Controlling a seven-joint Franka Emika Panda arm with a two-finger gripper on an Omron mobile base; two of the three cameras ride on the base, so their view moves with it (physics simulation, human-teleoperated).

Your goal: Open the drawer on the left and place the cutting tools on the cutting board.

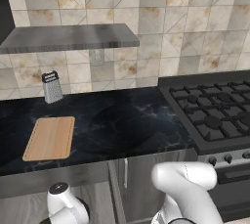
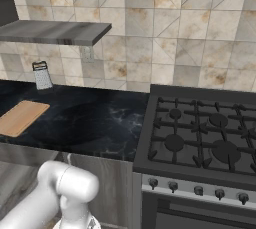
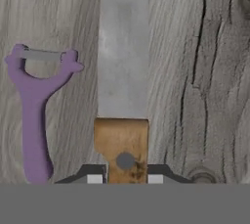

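In the hand view my gripper (image 3: pixel 125 174) is shut on the brown wooden handle of the knife (image 3: pixel 123 120), a fingertip pressed against each side. Its silver blade points away from me and lies flat on the grey wood-grain floor of the open drawer (image 3: pixel 195 71). The purple Y-shaped peeler (image 3: pixel 34 105) lies just left of the knife, not touching it. The light tan cutting board (image 1: pixel 50 137) (image 2: pixel 21 117) rests bare on the black counter, above the drawer (image 1: pixel 24 208). My arm reaches down into the drawer below the counter edge.
A metal box grater (image 1: pixel 52 87) (image 2: pixel 42 75) stands against the tiled wall behind the board. A grey shelf (image 1: pixel 68 37) hangs above the counter. The gas stove (image 1: pixel 215 110) (image 2: pixel 200 138) is to the right. A narrow cabinet door (image 1: pixel 139 189) sits beside the drawer.
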